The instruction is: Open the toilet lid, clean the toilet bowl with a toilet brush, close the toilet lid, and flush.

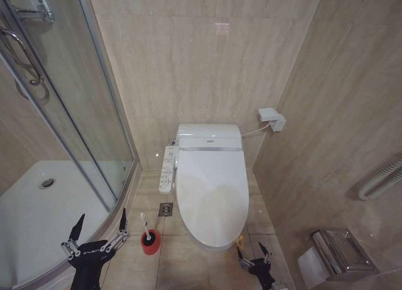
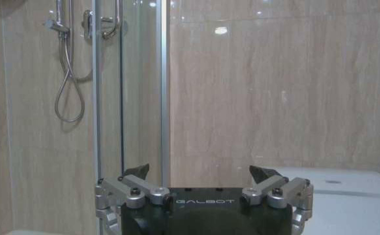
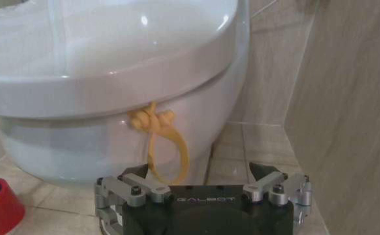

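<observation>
1. Judged to be at the very first step: lid (image 1: 211,189) lay shut over the bowl, centre of the head view, brush (image 1: 146,226) untouched in its red holder (image 1: 149,242) at lower centre-left.
2. Right gripper (image 1: 254,255) sat low at bottom centre-right, just beside the lid's front edge, fingers spread apart and holding nothing.
3. In the right wrist view, yellow loop (image 3: 164,147) hung from the lid's front rim, upper middle of the frame, dangling right down to that gripper (image 3: 203,176), between its fingers.
4. Next move likely called for closing on the loop, or hooking under the rim, then lifting up and back toward the tank.
5. Left gripper (image 1: 98,232) waited at bottom left by the shower tray (image 1: 38,214), likewise spread wide and empty.
6. Room tight on the right: wall (image 1: 339,145) close beside the toilet, paper holder (image 1: 339,252) at lower right. More open floor (image 1: 188,265) at bottom centre; glass door (image 1: 69,102) bounded the left.
</observation>
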Available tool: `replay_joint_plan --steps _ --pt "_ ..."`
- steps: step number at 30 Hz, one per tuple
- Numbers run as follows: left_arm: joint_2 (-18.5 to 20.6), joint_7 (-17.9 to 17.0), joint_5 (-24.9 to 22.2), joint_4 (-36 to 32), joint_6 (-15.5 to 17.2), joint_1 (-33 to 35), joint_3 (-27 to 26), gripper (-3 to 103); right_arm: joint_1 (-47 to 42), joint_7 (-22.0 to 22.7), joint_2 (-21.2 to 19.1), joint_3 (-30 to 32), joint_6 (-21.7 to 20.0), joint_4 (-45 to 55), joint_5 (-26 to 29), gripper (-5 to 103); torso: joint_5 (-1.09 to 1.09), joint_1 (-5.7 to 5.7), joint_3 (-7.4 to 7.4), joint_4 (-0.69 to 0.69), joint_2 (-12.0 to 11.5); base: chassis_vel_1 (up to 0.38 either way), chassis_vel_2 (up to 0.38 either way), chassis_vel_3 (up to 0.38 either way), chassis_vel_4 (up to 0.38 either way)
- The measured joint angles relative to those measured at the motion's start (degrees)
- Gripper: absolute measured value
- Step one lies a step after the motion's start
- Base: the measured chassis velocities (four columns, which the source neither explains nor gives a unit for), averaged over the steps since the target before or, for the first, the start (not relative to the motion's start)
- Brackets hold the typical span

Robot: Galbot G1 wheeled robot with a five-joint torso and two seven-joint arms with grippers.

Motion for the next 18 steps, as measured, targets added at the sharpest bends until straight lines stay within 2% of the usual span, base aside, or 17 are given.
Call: replay_joint_plan --steps 18 --pt "0.0 0.0 0.0 0.0 0.0 0.0 0.0 100 2.27 0.49 -0.02 -1.26 -0.7 -0.53 -1.4 101 -0.02 0.0 0.0 -0.02 0.0 0.0 0.0 0.0 0.0"
